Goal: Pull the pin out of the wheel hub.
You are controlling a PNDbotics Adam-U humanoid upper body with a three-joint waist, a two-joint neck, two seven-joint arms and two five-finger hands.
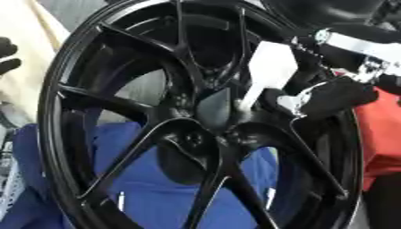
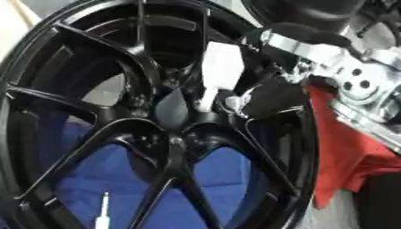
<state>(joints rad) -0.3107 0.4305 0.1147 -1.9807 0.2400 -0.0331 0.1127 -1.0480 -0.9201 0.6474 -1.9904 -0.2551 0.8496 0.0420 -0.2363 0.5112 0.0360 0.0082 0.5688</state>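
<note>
Fingers [image 1: 337, 96] of the right hand [image 1: 313, 96] are spread open beside the pin [image 1: 269, 67], a white, flat-headed piece that stands in the hub [image 1: 215, 109] of the black wheel [image 1: 196, 120], just above the point where the spokes meet. To do the pull well, the hand should probably draw back along the pin's own line, up and away from the hub, without twisting it against the spokes. The right arm [image 2: 344, 71] comes in from the upper right, its silver wrist bent down toward the hub. A dark fingertip at the left edge may be the left hand [image 1: 6, 56]; its state cannot be told.
</note>
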